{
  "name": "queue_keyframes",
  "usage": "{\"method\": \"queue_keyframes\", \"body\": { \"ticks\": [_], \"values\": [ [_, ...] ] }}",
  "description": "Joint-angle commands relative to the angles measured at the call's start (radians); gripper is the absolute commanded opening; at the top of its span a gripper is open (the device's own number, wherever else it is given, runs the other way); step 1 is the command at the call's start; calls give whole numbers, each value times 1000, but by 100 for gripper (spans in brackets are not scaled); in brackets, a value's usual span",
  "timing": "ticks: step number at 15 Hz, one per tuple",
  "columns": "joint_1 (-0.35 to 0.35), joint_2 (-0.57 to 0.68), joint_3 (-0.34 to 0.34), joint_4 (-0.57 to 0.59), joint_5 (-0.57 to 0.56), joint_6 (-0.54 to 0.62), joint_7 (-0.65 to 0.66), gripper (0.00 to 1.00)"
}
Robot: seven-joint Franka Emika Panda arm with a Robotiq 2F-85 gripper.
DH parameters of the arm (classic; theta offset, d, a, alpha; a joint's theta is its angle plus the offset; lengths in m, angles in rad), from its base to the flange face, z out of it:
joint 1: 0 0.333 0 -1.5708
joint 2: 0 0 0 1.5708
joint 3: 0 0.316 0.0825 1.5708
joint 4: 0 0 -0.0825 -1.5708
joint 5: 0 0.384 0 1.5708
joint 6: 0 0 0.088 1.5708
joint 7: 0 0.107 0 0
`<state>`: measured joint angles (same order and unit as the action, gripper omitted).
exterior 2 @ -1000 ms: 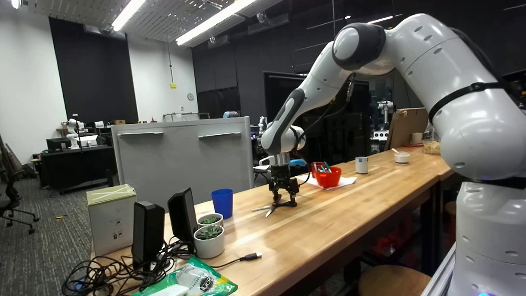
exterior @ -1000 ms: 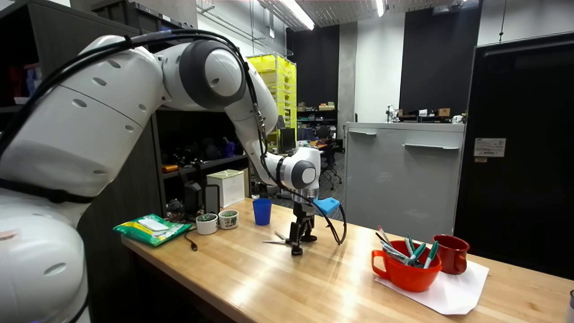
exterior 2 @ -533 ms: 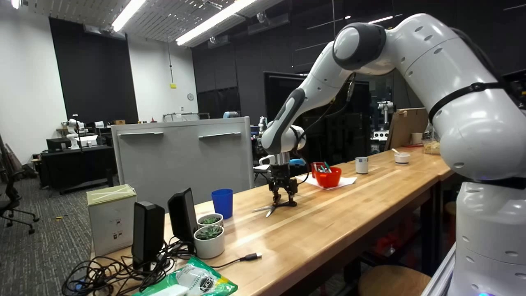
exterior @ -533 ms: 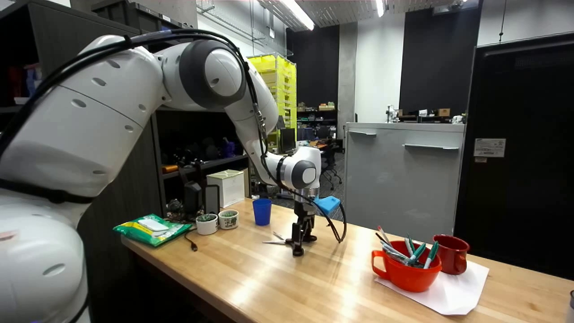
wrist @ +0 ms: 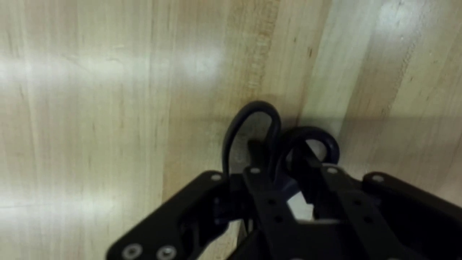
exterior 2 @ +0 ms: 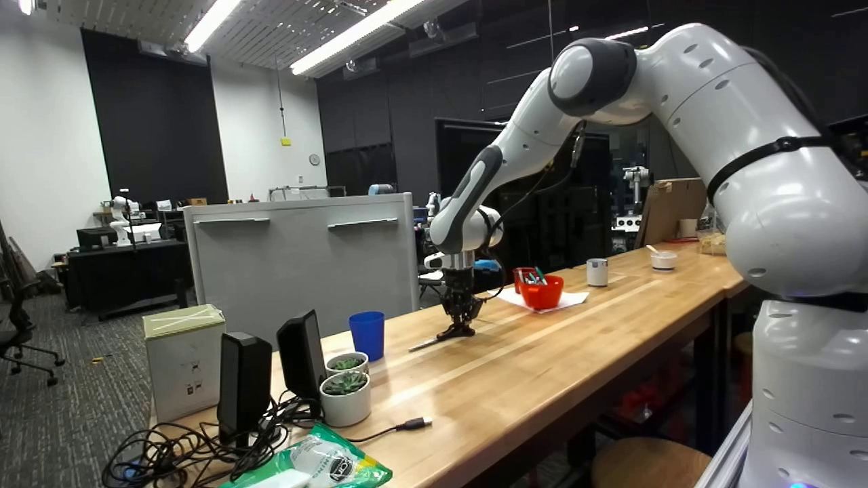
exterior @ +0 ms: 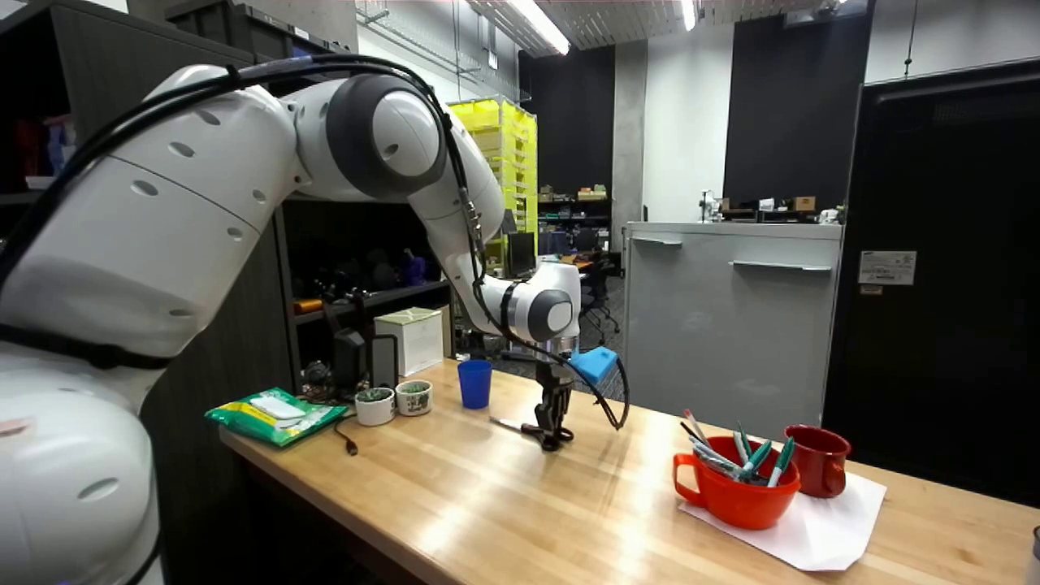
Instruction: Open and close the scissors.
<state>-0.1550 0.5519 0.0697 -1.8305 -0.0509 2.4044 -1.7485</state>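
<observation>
The scissors [exterior: 530, 431] lie on the table [exterior: 455, 487], their long axis running roughly along its length. In both exterior views the blades [exterior 2: 424, 344] point left, toward the cup [exterior: 475, 383], and look closed — a single thin line — while the dark loops [wrist: 258, 105] make the right end. In an exterior view the tip [exterior: 493, 420] also lies farther off than the loops. In the wrist view the loops sit at the top and the blades run down, mostly hidden beneath the gripper [wrist: 278, 155].

The gripper points down and is clamped on the scissors by the loops: each of its fingers [wrist: 257, 153] reaches into one loop, and the inner sides of the two loops are pinched between them.

In an exterior view the cup stands upright near the tip, to its far left. Two white pots [exterior: 375, 410] come next to the left, with the speakers [exterior: 349, 357] and a box [exterior: 418, 345] behind them; a green bag [exterior: 268, 429] lies farther left, a cable [exterior: 350, 445] end near it. To the right and nearer, well apart from the scissors, a bowl [exterior: 743, 508] of markers [exterior: 760, 459] rests on a sheet of paper [exterior: 829, 536], a mug [exterior: 816, 463] close behind it. The arm [exterior: 162, 211] rises from the near left and bends over the table.
</observation>
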Motion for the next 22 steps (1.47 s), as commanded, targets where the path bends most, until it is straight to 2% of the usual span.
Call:
{"method": "queue_keyframes", "body": {
  "ticks": [1, 3, 4, 5, 8, 14, 16, 20, 21, 22],
  "values": [
    [-13, 58, 10, -22, 12, 34, -25, 6],
    [-11, 57, 9, -23, 9, 34, -23, 6],
    [-10, 56, 8, -23, 8, 32, -22, 12],
    [-10, 57, 7, -23, 7, 32, -21, 50],
    [-10, 60, 8, -21, 6, 35, -23, 60],
    [-11, 77, 11, -3, 5, 47, -24, 95],
    [-12, 84, 12, 2, 5, 48, -25, 100],
    [-13, 94, 13, 9, 4, 46, -26, 100],
    [-12, 94, 13, 10, 3, 45, -26, 92],
    [-12, 94, 13, 10, 2, 45, -27, 74]
  ]
}}
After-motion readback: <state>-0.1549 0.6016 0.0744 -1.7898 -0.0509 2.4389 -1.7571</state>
